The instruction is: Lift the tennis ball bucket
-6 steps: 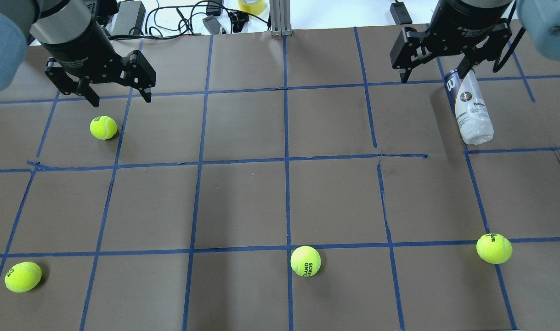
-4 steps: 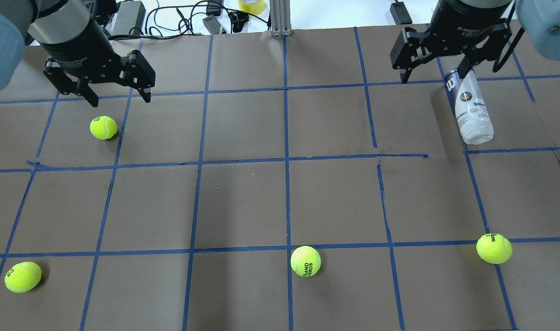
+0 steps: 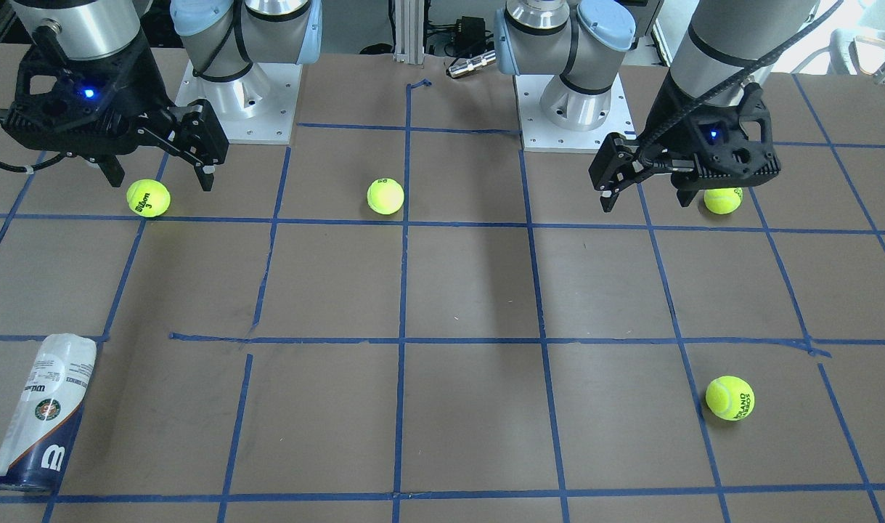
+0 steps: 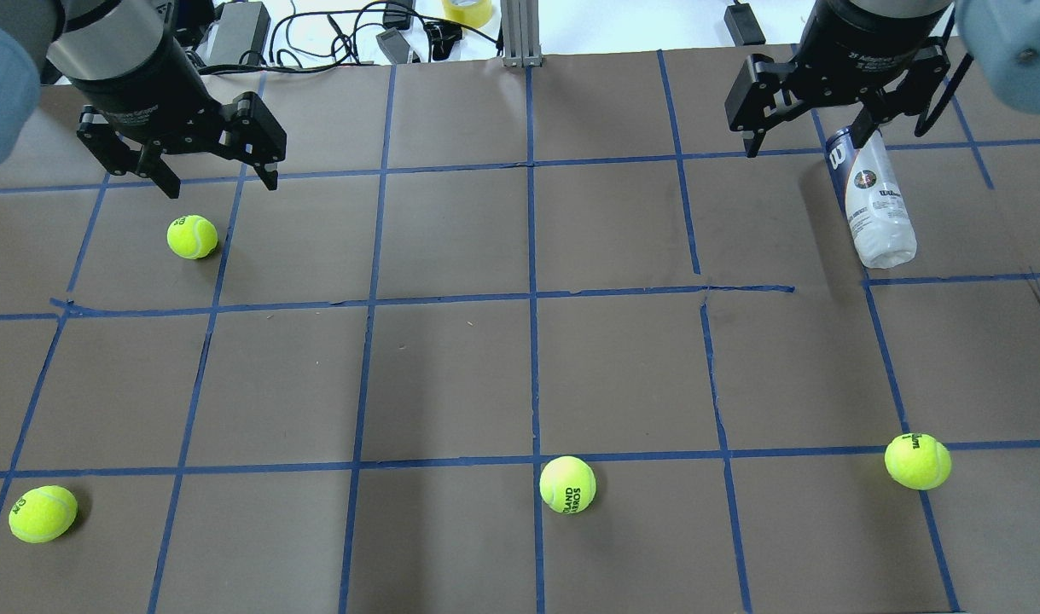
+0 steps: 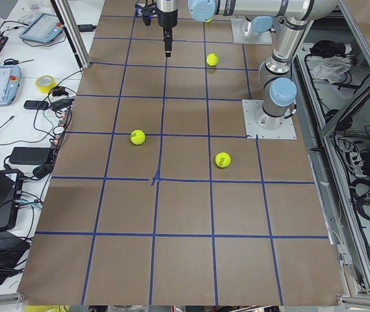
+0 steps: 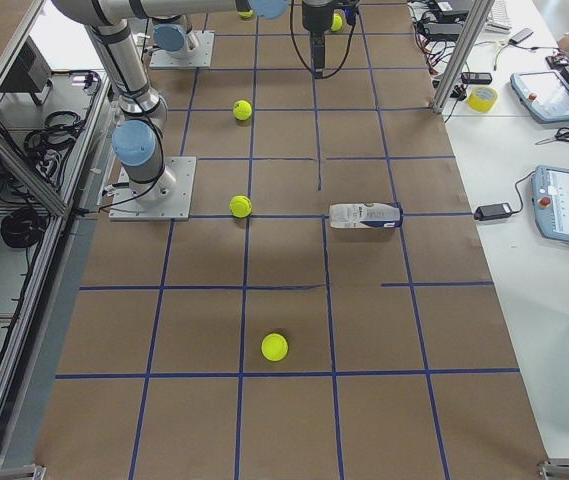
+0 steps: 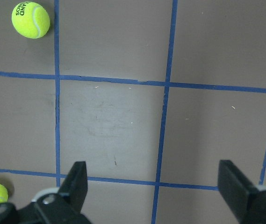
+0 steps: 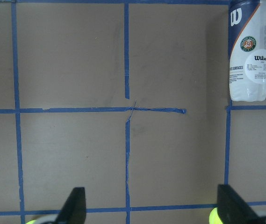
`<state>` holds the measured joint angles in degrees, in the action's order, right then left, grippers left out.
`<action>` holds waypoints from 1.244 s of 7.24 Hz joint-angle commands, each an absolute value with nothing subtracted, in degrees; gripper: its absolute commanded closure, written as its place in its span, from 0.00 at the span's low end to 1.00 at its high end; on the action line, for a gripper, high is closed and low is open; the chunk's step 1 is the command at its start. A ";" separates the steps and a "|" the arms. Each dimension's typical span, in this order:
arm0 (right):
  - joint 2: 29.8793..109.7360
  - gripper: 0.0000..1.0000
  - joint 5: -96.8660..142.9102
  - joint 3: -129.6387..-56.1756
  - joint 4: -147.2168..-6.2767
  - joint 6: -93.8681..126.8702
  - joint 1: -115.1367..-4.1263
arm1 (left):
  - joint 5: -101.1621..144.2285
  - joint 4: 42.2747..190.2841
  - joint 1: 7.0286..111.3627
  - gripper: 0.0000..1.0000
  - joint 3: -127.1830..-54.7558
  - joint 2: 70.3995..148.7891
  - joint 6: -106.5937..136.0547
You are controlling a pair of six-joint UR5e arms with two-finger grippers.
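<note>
Firstly, the brown paper-covered counter [image 4: 451,375], gridded with blue tape, carried every item below.

Black two-finger right pincer [image 8: 154,207]: jaws spread wide and empty, poised high over the counter. The bucket lay ahead of it and off to one side.

Black two-finger left pincer [image 7: 155,191]: likewise spread and empty, well apart from the bucket.

Slim clear-and-white plastic tennis ball bucket [image 4: 876,200], navy-banded: lay on its side at the counter's far right, navy end pointing away from the robot.

Handling note: the right pincer looked best placed. It should centre over the tube's mid-length with its jaws across the narrow width. It should then descend, close gently because a round tube may roll or flex, and rise level.

Yellow-green felt tennis balls [image 4: 567,484]: five, loose, none touching the bucket.
</note>
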<state>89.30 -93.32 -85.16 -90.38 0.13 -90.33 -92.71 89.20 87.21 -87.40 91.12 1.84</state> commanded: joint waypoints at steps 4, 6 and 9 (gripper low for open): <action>89.21 0.00 -92.46 -84.29 -90.44 0.97 -89.83 | -92.72 89.30 87.54 0.00 -87.45 89.74 1.85; 89.21 0.00 -92.64 -84.81 -91.22 0.88 -89.82 | -92.55 92.02 87.72 0.00 -87.63 89.03 1.85; 86.59 0.00 -92.90 -84.29 -93.78 0.61 -87.90 | -92.90 92.02 87.10 0.00 -87.71 89.21 1.85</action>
<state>88.26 -92.71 -84.78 -92.97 0.65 -89.08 -92.62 91.98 87.41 -87.67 89.19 1.85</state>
